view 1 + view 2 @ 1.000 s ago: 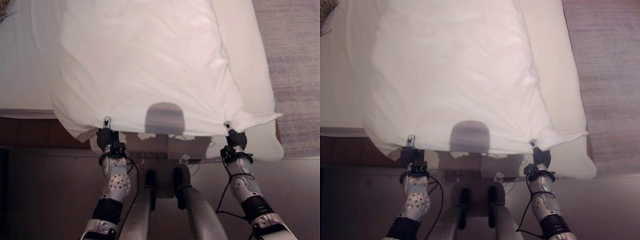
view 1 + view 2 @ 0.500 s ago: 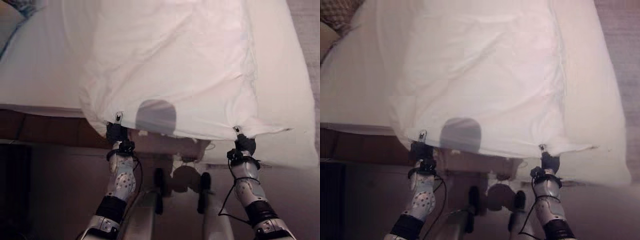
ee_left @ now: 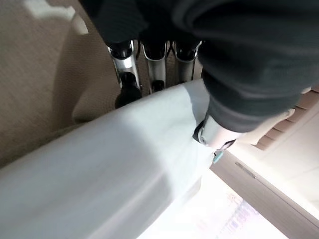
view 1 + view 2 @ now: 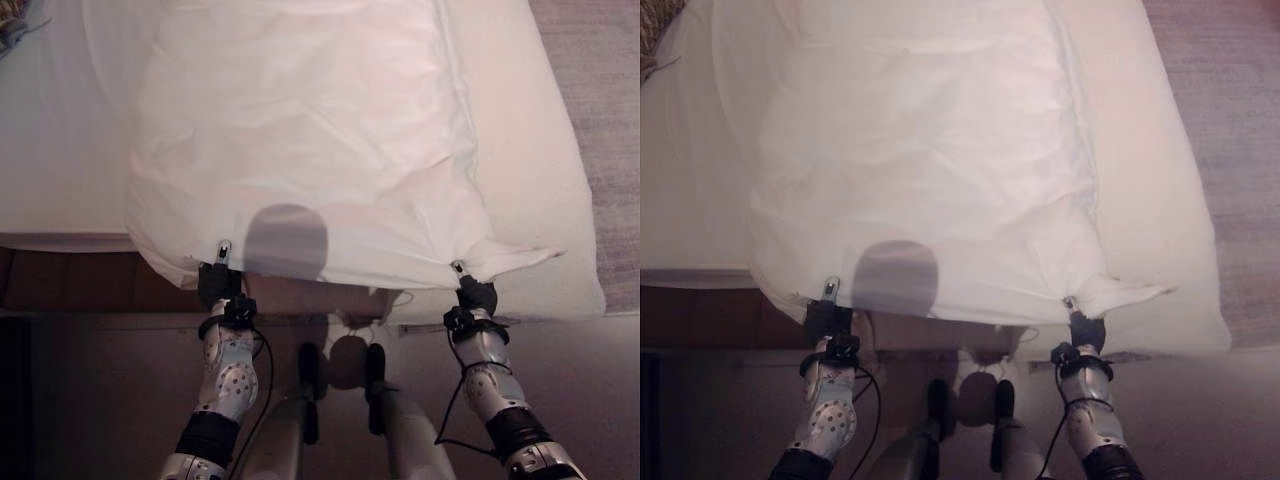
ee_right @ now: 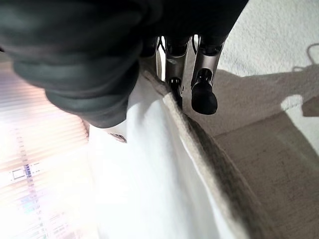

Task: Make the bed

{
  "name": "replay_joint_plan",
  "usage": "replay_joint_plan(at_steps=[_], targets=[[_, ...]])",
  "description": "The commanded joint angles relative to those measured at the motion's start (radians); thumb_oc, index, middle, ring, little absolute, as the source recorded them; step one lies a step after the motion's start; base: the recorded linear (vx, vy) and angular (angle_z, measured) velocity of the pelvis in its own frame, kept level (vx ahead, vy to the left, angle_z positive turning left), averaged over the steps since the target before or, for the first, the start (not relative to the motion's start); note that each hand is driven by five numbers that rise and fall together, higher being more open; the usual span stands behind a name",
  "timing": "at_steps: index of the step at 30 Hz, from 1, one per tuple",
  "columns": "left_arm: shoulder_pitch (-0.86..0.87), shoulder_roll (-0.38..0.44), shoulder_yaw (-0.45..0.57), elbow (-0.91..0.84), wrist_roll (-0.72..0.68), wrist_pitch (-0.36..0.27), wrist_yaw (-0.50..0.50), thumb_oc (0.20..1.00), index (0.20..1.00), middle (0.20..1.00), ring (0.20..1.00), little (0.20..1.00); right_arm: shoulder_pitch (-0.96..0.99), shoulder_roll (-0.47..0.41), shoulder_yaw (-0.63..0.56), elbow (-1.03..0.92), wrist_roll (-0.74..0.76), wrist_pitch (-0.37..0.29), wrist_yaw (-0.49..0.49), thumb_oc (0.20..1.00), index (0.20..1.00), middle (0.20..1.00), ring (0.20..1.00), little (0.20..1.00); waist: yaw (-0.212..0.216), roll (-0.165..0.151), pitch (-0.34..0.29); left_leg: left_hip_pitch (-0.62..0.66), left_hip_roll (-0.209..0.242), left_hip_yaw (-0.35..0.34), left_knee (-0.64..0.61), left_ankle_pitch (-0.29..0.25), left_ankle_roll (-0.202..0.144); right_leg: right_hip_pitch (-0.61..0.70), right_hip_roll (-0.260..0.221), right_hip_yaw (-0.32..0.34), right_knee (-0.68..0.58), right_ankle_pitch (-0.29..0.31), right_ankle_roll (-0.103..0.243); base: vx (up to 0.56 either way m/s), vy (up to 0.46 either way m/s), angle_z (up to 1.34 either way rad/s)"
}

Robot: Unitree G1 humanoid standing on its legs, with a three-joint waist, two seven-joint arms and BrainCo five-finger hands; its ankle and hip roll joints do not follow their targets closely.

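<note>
A white duvet lies lengthways over the bed, its near edge hanging past the bed's foot. My left hand is shut on the near left corner of the duvet, and in the left wrist view its fingers curl over the cloth. My right hand is shut on the near right corner, where a flap of cloth sticks out to the right. The right wrist view shows its fingers pinching the duvet's hem.
White mattress sheet shows bare on both sides of the duvet. A brown wooden bed frame runs along the foot at the left. Grey carpet lies to the right of the bed. A patterned object sits at the far left corner.
The camera swung left and back, so the whole picture shifted. Both hands keep hold of the duvet's near corners; its near edge now sits slightly nearer the foot of the bed.
</note>
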Motion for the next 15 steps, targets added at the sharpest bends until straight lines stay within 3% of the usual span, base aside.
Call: replay_joint_plan(at_steps=[1, 2, 5, 6, 8, 10, 11, 12, 15], targets=[[-0.018, 0.000, 0.076, -0.078, -0.015, -0.069, -0.018, 0.200, 0.200, 0.200, 0.200, 0.200, 0.047, -0.119, -0.076, -0.029, -0.017, -0.071, -0.028, 0.200, 0.200, 0.200, 0.200, 0.200, 0.002, 0.040, -0.005, -0.084, -0.030, 0.015, 0.214, 0.033, -0.127, 0.051, 0.048, -0.031, -0.084, 0.054, 0.020, -0.07, -0.158, 0.33], [-0.021, -0.012, 0.074, -0.079, -0.020, -0.071, -0.017, 0.200, 0.200, 0.200, 0.200, 0.200, 0.047, -0.126, -0.089, -0.020, -0.017, -0.073, -0.036, 0.200, 0.200, 0.200, 0.200, 0.200, 0.006, 0.044, 0.007, -0.106, -0.022, 0.009, 0.278, 0.049, -0.159, 0.050, 0.041, -0.052, -0.053, 0.047, 0.010, -0.06, -0.192, 0.45], [-0.015, -0.021, 0.092, -0.071, -0.026, -0.074, -0.004, 0.200, 0.200, 0.200, 0.200, 0.200, 0.044, -0.124, -0.092, -0.004, -0.018, -0.074, -0.047, 0.200, 0.200, 0.200, 0.200, 0.200, 0.009, 0.042, -0.004, -0.098, -0.013, -0.016, 0.282, 0.018, -0.127, 0.043, 0.039, -0.054, -0.027, 0.037, 0.006, 0.01, -0.074, 0.47], [-0.003, -0.021, 0.118, -0.077, -0.020, -0.078, 0.018, 0.200, 0.200, 0.200, 0.200, 0.200, 0.042, -0.117, -0.101, -0.005, -0.012, -0.083, -0.056, 0.200, 0.200, 0.200, 0.200, 0.200, 0.013, 0.027, -0.008, -0.083, 0.039, -0.051, 0.237, -0.008, -0.098, 0.039, 0.033, -0.032, -0.022, 0.032, 0.007, 0.03, -0.046, 0.15], [0.001, -0.016, 0.122, -0.082, -0.010, -0.079, 0.024, 0.200, 0.200, 0.200, 0.200, 0.200, 0.039, -0.118, -0.109, -0.007, -0.006, -0.090, -0.060, 0.200, 0.200, 0.200, 0.200, 0.200, 0.015, 0.020, -0.016, -0.076, 0.060, -0.069, 0.191, -0.009, -0.090, 0.033, 0.026, -0.026, -0.028, 0.033, 0.010, 0.03, 0.016, -0.13], [0.003, -0.011, 0.134, -0.088, 0.013, -0.086, 0.049, 0.200, 0.200, 0.200, 0.200, 0.200, 0.036, -0.105, -0.128, -0.017, 0.002, -0.111, -0.085, 0.200, 0.200, 0.200, 0.200, 0.200, 0.018, 0.015, -0.022, -0.048, 0.129, -0.131, 0.044, 0.052, -0.090, 0.022, 0.018, -0.013, -0.036, 0.037, 0.020, 0.02, 0.067, -0.26], [0.003, -0.011, 0.134, -0.088, 0.013, -0.086, 0.049, 0.200, 0.200, 0.200, 0.200, 0.200, 0.036, -0.105, -0.128, -0.017, 0.002, -0.111, -0.085, 0.200, 0.200, 0.200, 0.200, 0.200, 0.018, 0.015, -0.022, -0.047, 0.129, -0.131, 0.043, 0.053, -0.090, 0.023, 0.017, -0.013, -0.036, 0.037, 0.020, 0.01, 0.156, -0.13], [-0.004, -0.002, 0.134, -0.081, 0.029, -0.094, 0.063, 0.200, 0.200, 0.200, 0.200, 0.200, 0.025, -0.099, -0.142, -0.007, 0.007, -0.126, -0.105, 0.200, 0.200, 0.200, 0.200, 0.200, 0.018, 0.026, -0.023, -0.021, 0.182, -0.159, -0.069, 0.114, -0.110, 0.013, 0.020, -0.008, -0.040, 0.038, 0.028, 0.01, 0.123, 0.03], [-0.019, 0.009, 0.116, -0.070, 0.040, -0.102, 0.063, 0.200, 0.200, 0.200, 0.200, 0.200, 0.000, -0.104, -0.139, 0.005, 0.000, -0.128, -0.124, 0.200, 0.200, 0.200, 0.200, 0.200, 0.016, 0.048, -0.031, 0.010, 0.197, -0.165, -0.149, 0.117, -0.128, -0.005, 0.001, 0.002, -0.048, 0.066, 0.057, -0.02, 0.418, 0.08]])
